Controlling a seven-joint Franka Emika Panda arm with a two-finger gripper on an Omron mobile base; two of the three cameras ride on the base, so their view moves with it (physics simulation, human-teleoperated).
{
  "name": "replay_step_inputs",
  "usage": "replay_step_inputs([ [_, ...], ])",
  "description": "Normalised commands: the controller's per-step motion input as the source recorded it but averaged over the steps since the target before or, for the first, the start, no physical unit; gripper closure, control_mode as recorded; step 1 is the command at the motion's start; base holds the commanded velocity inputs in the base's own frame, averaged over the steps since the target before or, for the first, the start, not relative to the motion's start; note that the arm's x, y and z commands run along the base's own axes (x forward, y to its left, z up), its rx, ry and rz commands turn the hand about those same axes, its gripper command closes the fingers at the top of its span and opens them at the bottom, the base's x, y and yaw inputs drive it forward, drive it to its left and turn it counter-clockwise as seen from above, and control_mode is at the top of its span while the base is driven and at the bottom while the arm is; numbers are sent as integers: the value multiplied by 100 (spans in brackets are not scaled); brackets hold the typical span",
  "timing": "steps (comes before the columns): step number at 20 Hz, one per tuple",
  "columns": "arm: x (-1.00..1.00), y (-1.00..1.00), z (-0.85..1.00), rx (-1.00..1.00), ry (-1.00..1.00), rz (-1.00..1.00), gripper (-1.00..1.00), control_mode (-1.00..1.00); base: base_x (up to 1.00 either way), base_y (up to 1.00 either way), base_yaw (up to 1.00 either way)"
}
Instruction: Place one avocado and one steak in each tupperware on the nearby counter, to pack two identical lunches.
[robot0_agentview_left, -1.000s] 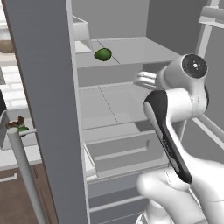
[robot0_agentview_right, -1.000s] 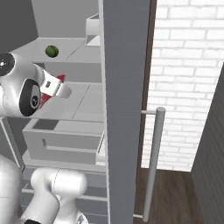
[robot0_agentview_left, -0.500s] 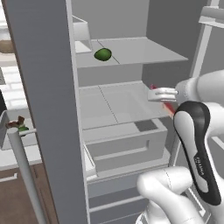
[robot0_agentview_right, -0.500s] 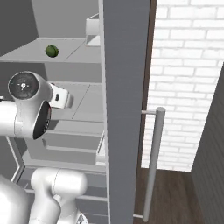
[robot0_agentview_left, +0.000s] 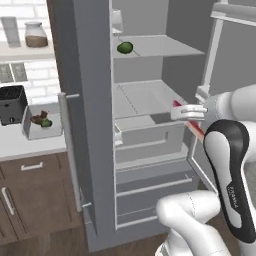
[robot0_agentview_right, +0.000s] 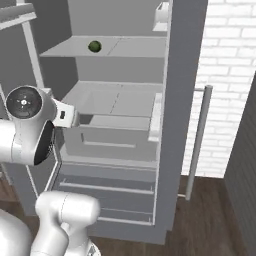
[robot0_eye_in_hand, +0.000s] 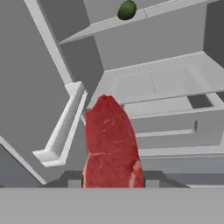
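Note:
My gripper (robot0_eye_in_hand: 113, 177) is shut on a raw red steak (robot0_eye_in_hand: 111, 140) that stands up between its fingers in the hand view. In the left base view the gripper (robot0_agentview_left: 186, 112) hangs in front of the open fridge at middle-shelf height, the steak (robot0_agentview_left: 196, 128) showing as a red strip beside it. One green avocado (robot0_agentview_left: 125, 47) lies on the fridge's upper shelf (robot0_agentview_right: 94, 46) (robot0_eye_in_hand: 127, 9). On the counter (robot0_agentview_left: 30, 144) to the left stands a clear tupperware (robot0_agentview_left: 30, 131) with a brown piece and a green piece inside.
The fridge's grey door (robot0_agentview_left: 92, 125) with its long handle (robot0_agentview_left: 70, 150) stands between the fridge's inside and the counter. A black appliance (robot0_agentview_left: 11, 102) sits on the counter. Jars (robot0_agentview_left: 36, 35) stand on a wall shelf. A brick wall (robot0_agentview_right: 230, 75) lies right of the fridge.
The arm has drawn back out of the fridge with the steak in its grip. The whole picture has shifted, so the camera has moved; more of the counter shows at left.

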Motion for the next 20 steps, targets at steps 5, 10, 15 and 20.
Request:
replay_step_inputs([
  [5, 0, 0, 0, 0, 0, 0, 100, 100, -100, 63, 0],
  [10, 0, 0, 0, 0, 0, 0, 100, 100, -100, 64, 0],
  [15, 0, 0, 0, 0, 0, 0, 100, 100, -50, 93, 9],
  [20, 0, 0, 0, 0, 0, 0, 100, 100, -31, 100, 17],
])
